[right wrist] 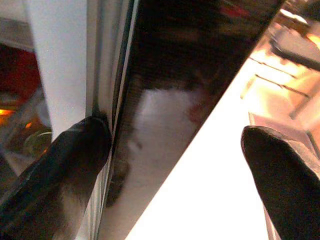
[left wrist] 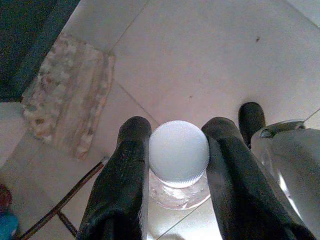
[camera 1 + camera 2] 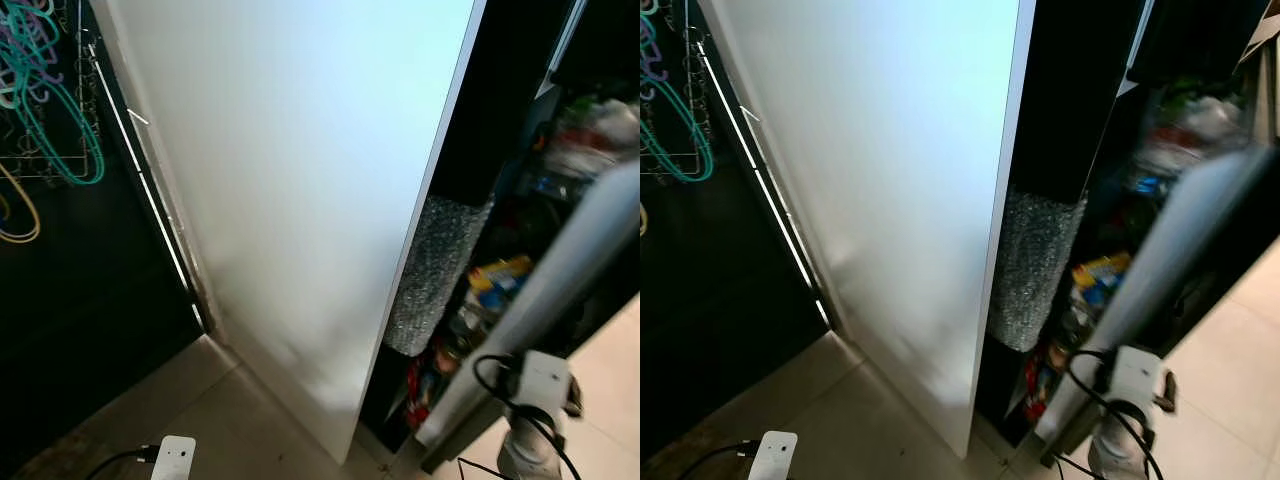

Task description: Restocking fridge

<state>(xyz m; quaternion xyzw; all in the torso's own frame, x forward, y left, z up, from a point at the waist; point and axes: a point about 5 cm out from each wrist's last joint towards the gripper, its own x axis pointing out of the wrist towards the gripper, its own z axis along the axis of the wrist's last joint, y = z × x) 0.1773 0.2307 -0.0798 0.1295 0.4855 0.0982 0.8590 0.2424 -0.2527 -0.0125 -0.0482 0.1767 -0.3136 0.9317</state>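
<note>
I see left pincer [image 2: 172,165] clenched on bottle [image 2: 178,159] above floor [image 2: 210,65]; right pincer [image 1: 175,150] spread wide, straddling fridge door [image 1: 165,125] edge.

The fridge door [image 3: 560,300] is blurred, and the packages [image 3: 500,275] behind it cannot be identified. The bottle [image 2: 179,155] body shows below its cap.
</note>
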